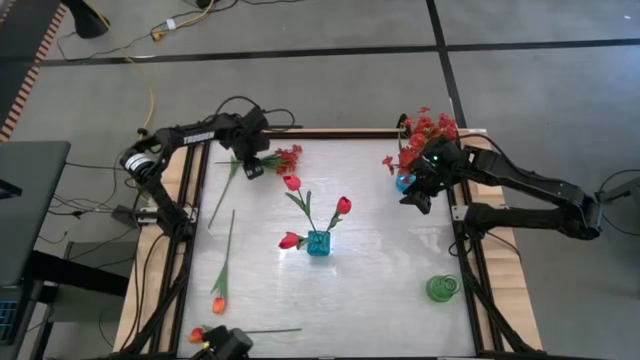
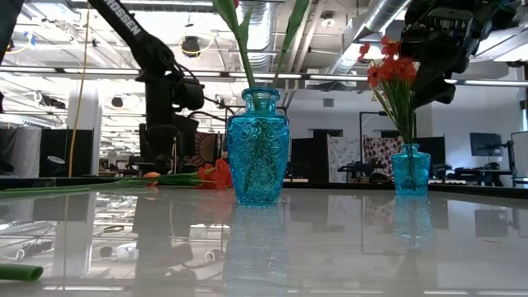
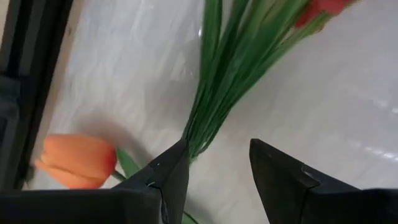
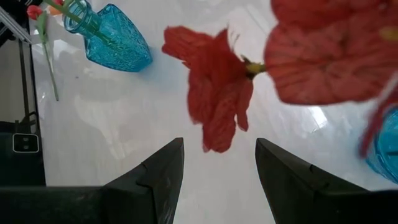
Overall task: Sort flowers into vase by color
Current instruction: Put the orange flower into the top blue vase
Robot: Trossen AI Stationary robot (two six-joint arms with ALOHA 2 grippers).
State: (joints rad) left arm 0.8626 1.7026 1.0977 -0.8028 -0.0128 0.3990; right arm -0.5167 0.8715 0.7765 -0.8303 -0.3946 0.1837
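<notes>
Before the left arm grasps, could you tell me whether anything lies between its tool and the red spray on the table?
Nothing visible: the open left tool is right at the spray's stems. An orange tulip lies beside them.

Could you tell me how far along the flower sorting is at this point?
Done: three red rosebuds stand in the centre blue vase; a red blossom spray sits in the far-right blue vase, the open right gripper beside it. In hand: the open left gripper is at the stems of a second red spray lying flat, not gripped. Left: that spray and the orange tulips on the table; the green vase looks empty.
</notes>
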